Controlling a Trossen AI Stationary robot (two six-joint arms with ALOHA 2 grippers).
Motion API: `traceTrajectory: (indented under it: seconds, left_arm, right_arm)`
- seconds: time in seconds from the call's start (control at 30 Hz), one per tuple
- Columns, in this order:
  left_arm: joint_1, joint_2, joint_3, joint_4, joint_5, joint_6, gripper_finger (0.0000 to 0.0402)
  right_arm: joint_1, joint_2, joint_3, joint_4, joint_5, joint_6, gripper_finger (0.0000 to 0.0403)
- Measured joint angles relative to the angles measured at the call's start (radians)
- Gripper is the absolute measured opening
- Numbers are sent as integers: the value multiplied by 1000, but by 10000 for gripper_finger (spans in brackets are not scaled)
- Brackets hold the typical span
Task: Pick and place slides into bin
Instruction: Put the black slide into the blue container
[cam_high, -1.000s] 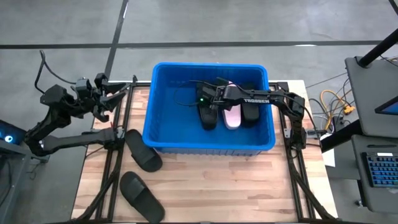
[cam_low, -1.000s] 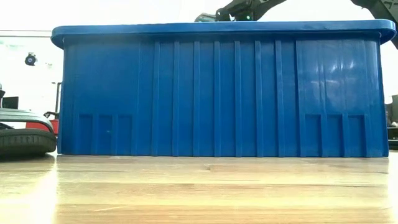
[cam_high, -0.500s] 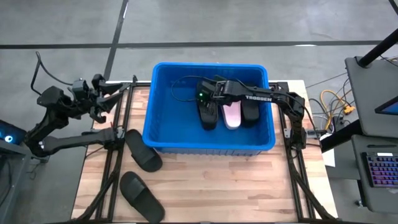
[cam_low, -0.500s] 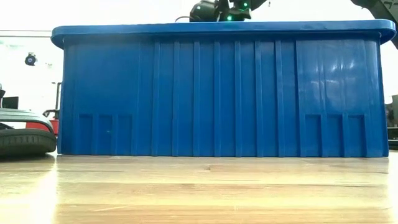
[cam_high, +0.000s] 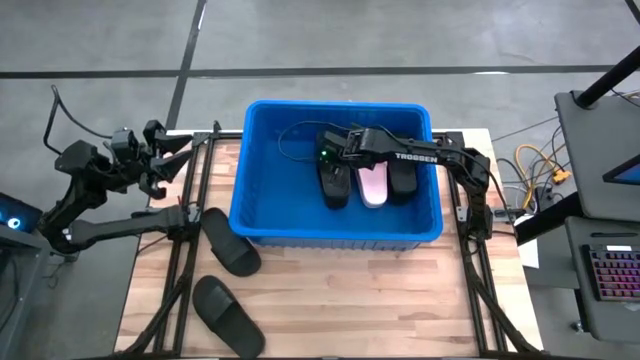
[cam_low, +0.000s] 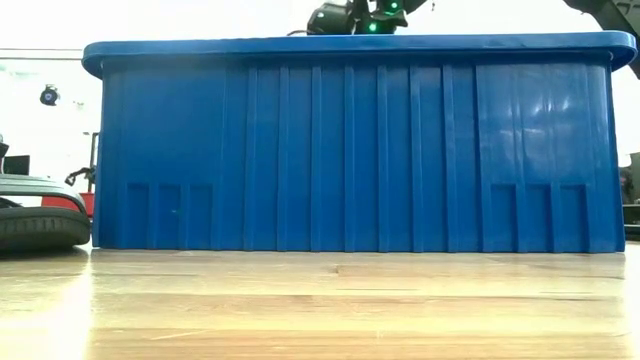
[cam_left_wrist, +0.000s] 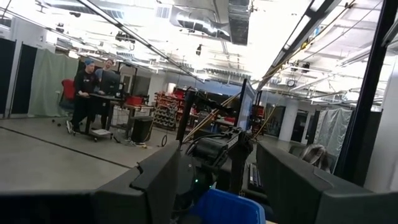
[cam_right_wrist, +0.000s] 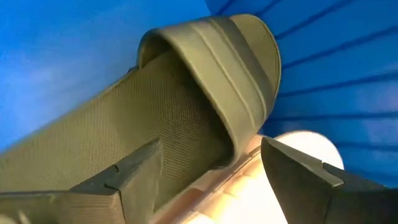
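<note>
white "trossen", seemingly, marks the arm whose right gripper (cam_high: 322, 158) gapes empty over the bin (cam_high: 262, 125).

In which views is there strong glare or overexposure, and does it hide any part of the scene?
Low view: the room above the bin is washed out white, and the table shows glare. Left wrist view: ceiling lights blow out the middle of the ceiling. High view: evenly lit, the slides in the bin show clearly.

Blue bin (cam_low: 350, 150) filling view, black slide (cam_low: 40, 222) at left edge, wood table (cam_low: 320, 310) in front.
</note>
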Motion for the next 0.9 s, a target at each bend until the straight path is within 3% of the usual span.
traceTrajectory:
  seconds: [0.17,0.37,0.73,0.9]
  left_arm:
    - [0,-4,0,-9,11,0,196]
    - [0,-3,0,-8,29,7,196]
    - [0,68,-2,-8,28,78,196]
    - [0,103,-2,-3,28,-14,196]
  right_arm:
    - [0,0,32,-6,0,201,248]
    - [43,0,146,-13,3,269,219]
    - [269,-6,444,51,3,151,144]
    - [378,-37,472,204,3,10,105]
